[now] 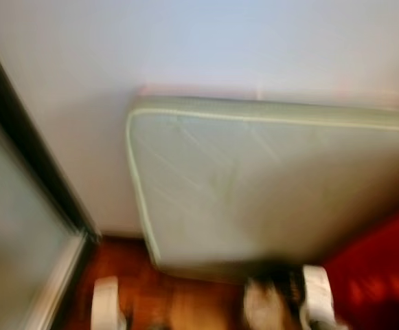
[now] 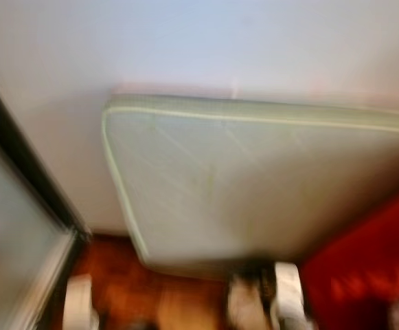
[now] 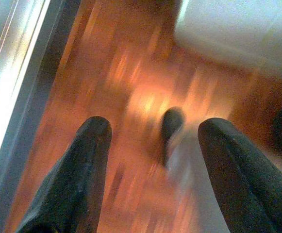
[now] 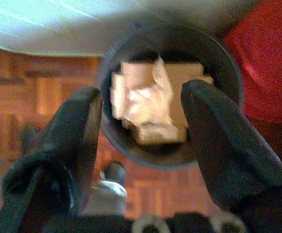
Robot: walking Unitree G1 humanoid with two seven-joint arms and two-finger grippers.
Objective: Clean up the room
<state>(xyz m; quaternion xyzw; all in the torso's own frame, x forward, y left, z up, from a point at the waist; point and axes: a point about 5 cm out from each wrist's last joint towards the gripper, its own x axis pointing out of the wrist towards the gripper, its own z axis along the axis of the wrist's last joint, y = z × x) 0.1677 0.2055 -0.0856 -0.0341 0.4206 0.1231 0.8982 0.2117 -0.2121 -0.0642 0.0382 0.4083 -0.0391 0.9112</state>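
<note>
Nearest, the right gripper (image 4: 141, 141) hangs with its fingers (image 4: 77, 131) apart, directly above a dark bin (image 4: 228, 68) on the parquet floor (image 4: 34, 97); nothing is clamped; inside the bin lies crumpled paper (image 4: 150, 107) and what looks like cardboard. The left gripper (image 3: 150, 160) is also spread, empty, over the floor beside a metal door track (image 3: 14, 97). I'd judge the drop done, or the bin about to be carried; either way, let the blur settle before moving on, and lift the fingers clear of the rim. Farther off, a pale mattress (image 1: 268, 185) leans against the white wall (image 1: 185, 48); red fabric (image 1: 384, 268) sits to its right.
</note>
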